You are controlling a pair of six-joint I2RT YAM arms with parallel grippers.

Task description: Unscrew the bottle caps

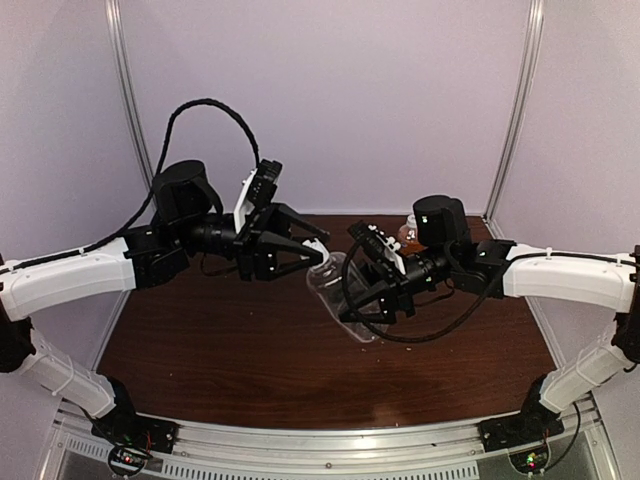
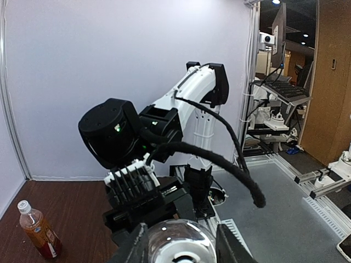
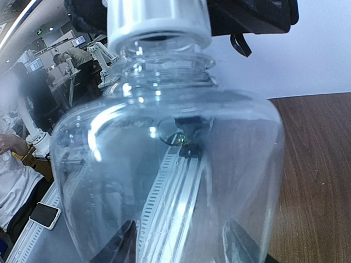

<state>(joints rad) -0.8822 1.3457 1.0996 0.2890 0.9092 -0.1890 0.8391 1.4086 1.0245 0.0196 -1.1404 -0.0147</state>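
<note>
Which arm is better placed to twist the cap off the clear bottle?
Left. The left claw flanks the white cap; the right claw holds the clear bottle by its body, steadying it.

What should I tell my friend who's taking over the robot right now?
The left claw has its jaws on either side of the cap of the clear bottle; I cannot tell if it grips yet.
The right claw is shut on the clear bottle, holding it tilted.
The amber bottle stands at the back of the table, its white cap on.
Done: no cap is off.
To do: unscrew both.
</note>
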